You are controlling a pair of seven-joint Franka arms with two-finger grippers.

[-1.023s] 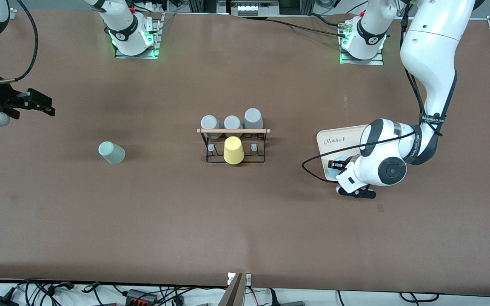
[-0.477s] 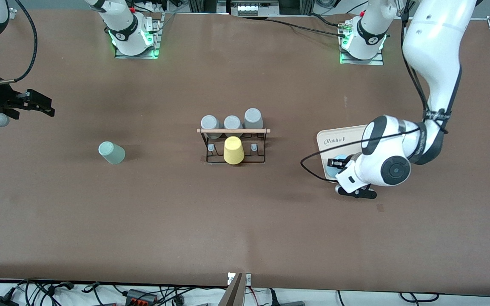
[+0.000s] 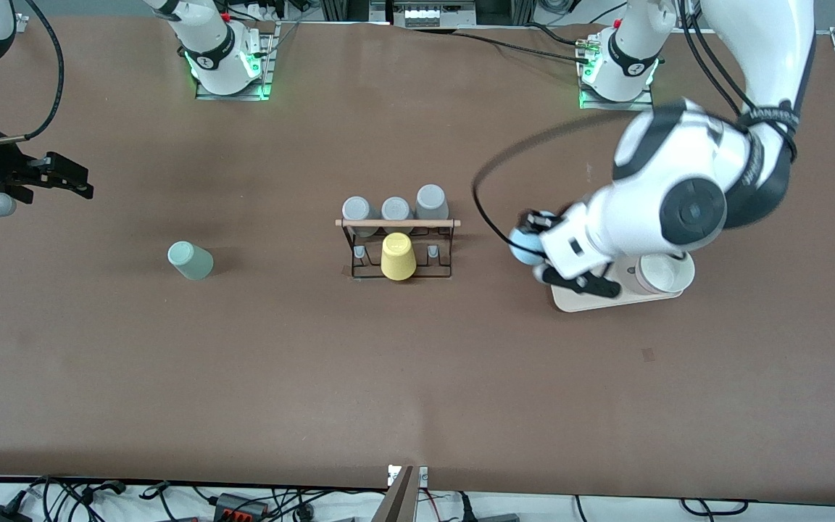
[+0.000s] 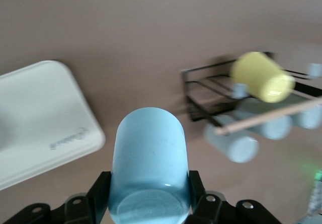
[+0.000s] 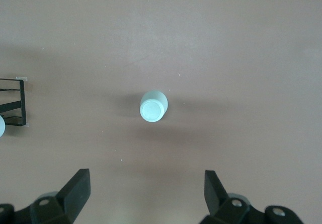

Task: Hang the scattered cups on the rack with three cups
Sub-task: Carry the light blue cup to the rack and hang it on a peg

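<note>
My left gripper [image 3: 537, 250] is shut on the pale blue cup [image 3: 525, 245] and holds it in the air, over the table between the rack and the cream tray. In the left wrist view the blue cup [image 4: 149, 158] fills the jaws of the left gripper [image 4: 149, 191]. The black wire rack [image 3: 397, 250] with its wooden rod [image 3: 397, 223] holds a yellow cup [image 3: 397, 256] and three grey cups [image 3: 396, 209]. The pale mint green cup [image 3: 190, 260] stands on the table toward the right arm's end. My right gripper [image 3: 77, 180] is open and empty, waiting up over that end; the mint cup [image 5: 153, 106] shows below the right gripper [image 5: 146, 183].
The cream tray [image 3: 591, 299] lies toward the left arm's end, with a white bowl [image 3: 666, 272] on it. The rack [image 4: 201, 90], the yellow cup [image 4: 261, 76] and the tray [image 4: 40, 118] also show in the left wrist view.
My left gripper has lifted the blue cup off the tray and carried it up and toward the rack. The right arm has not moved.
</note>
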